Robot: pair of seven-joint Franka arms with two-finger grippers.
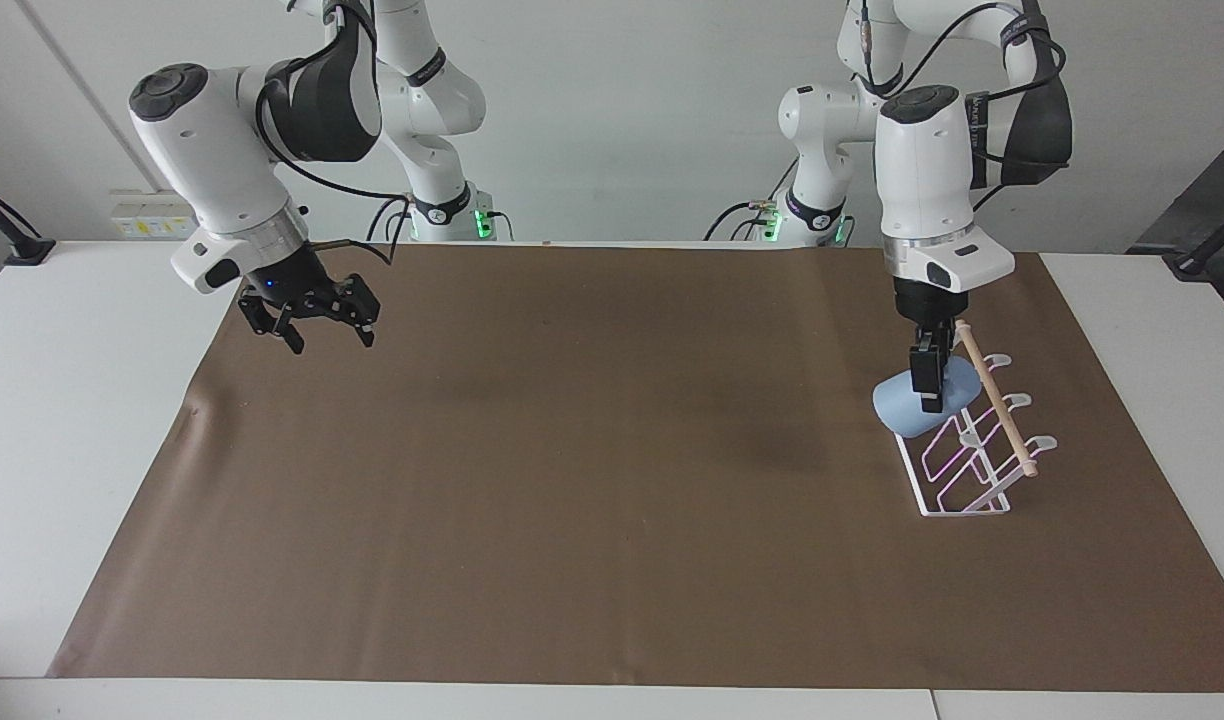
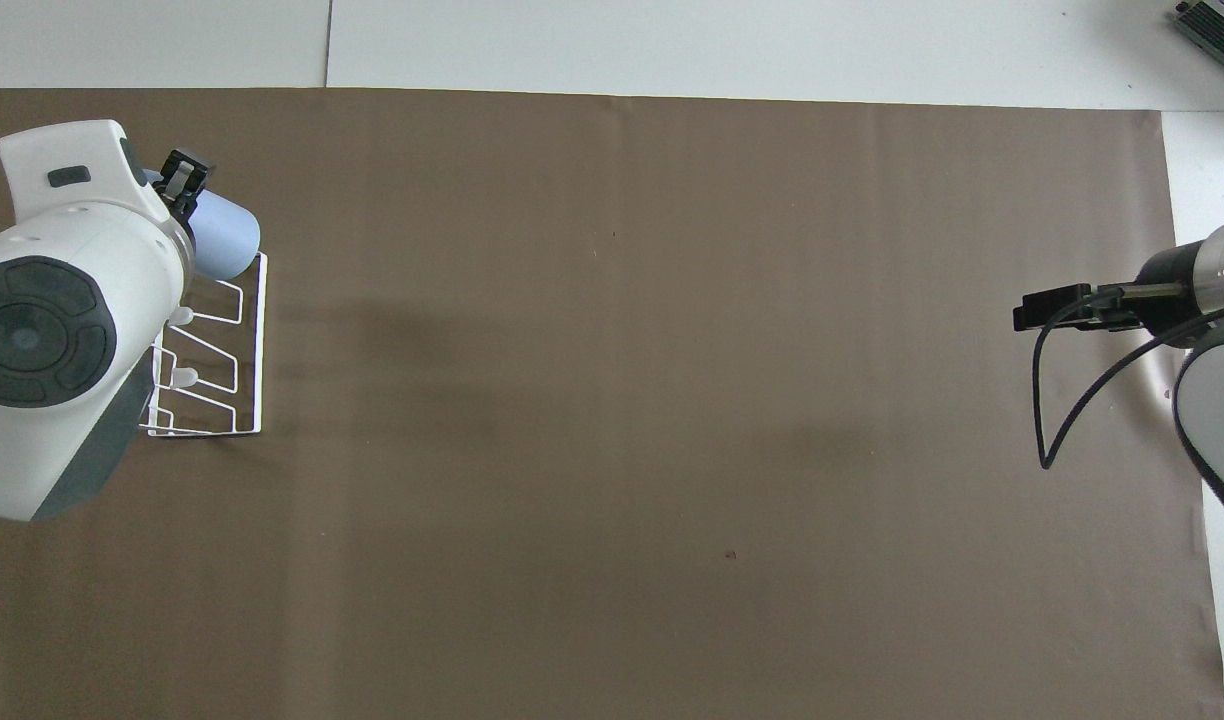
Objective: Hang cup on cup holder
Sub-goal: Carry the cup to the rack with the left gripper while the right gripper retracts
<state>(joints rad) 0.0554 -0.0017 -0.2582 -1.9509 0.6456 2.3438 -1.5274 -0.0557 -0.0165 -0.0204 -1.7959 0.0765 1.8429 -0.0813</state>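
Left pincer (image 1: 930,378) grips the cup (image 1: 912,407) over the cup holder (image 1: 962,440) near the desk's left-arm edge (placing step). Next: ease it onto a loop. Right pincer (image 1: 312,322) moves back toward its own side, fingers spread.

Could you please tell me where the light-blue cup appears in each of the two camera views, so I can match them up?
Facing view: the cup sits right of centre, held in the left claw at the cup holder's end nearest the robots.
Overhead view: the cup is at the upper left edge, half hidden under the left arm.
Shared landmark: the white wire cup holder, directly beside the cup in both views.
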